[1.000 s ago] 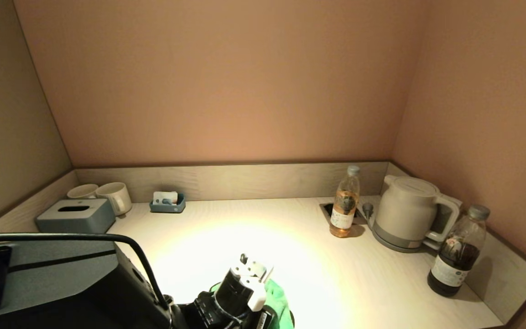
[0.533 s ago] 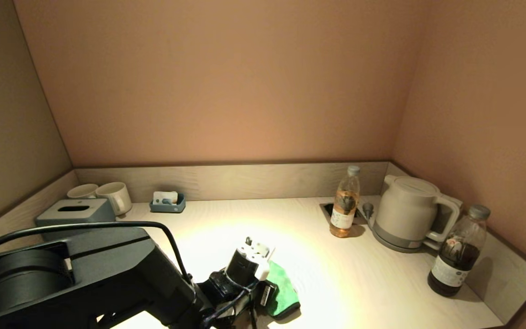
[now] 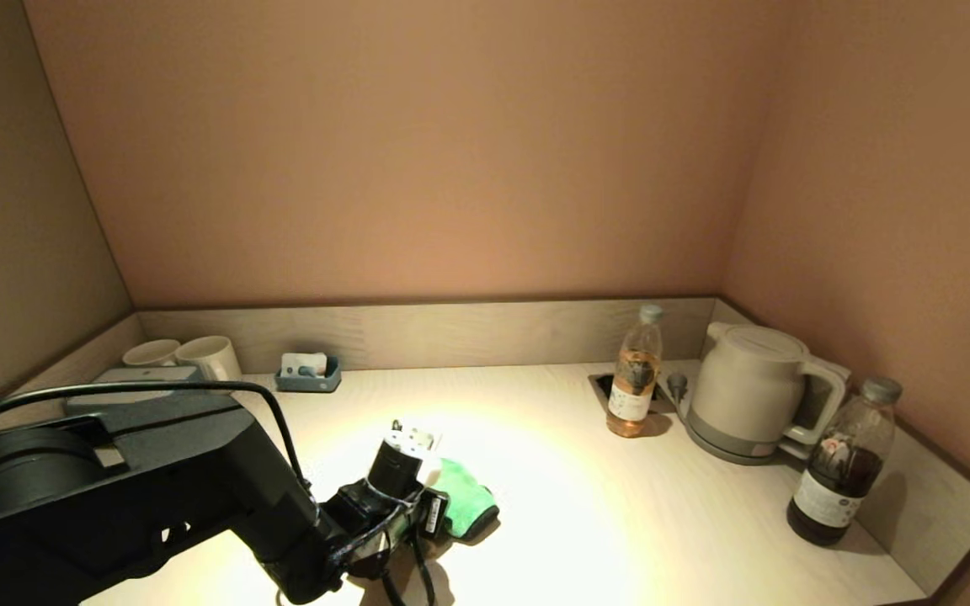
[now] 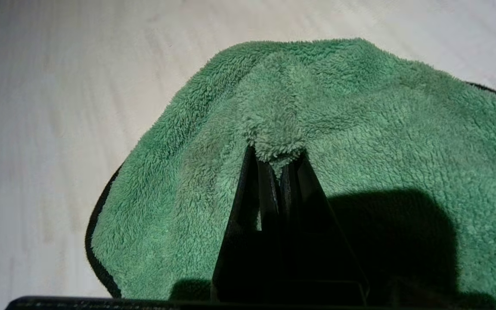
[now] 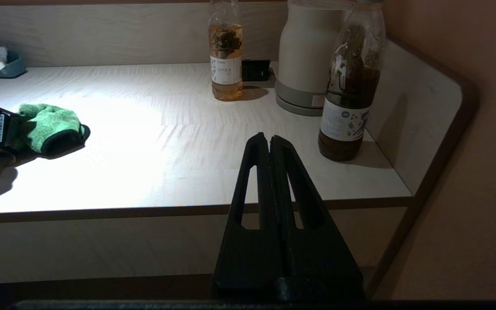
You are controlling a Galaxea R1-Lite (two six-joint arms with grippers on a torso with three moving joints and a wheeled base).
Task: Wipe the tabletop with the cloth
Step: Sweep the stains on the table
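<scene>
Cloth: we see a green fleecy cloth [image 3: 461, 505] with a dark hem, bunched and lying on the pale wooden tabletop [image 3: 620, 522] near its front, left of the middle.
Left gripper: our left gripper [image 4: 277, 158] is clenched on a raised fold of the cloth — the wrist view shows both fingers pinching the pile between them, with the rest of the cloth spread flat on the wood around them.
Left arm: it reaches in from the near left and presses the cloth down onto the brightly lit patch of the top.
Right gripper: our right gripper [image 5: 269, 140] hangs parked off the front edge of the tabletop, fingers pressed together and holding nothing.
Other things: a clear bottle of amber drink [image 3: 635, 383], a pale kettle [image 3: 750, 391] and a dark bottle [image 3: 839, 463] stand on the right; two mugs [image 3: 190, 358] and a small blue tray [image 3: 308, 374] sit along the back left.
Progress: we judge the wiping is under way — the cloth is gripped and in contact. The surface shows no mark of which parts are done, so we cannot tell how much is covered; the wide stretch toward the bottles and the back looks still to be reached.
</scene>
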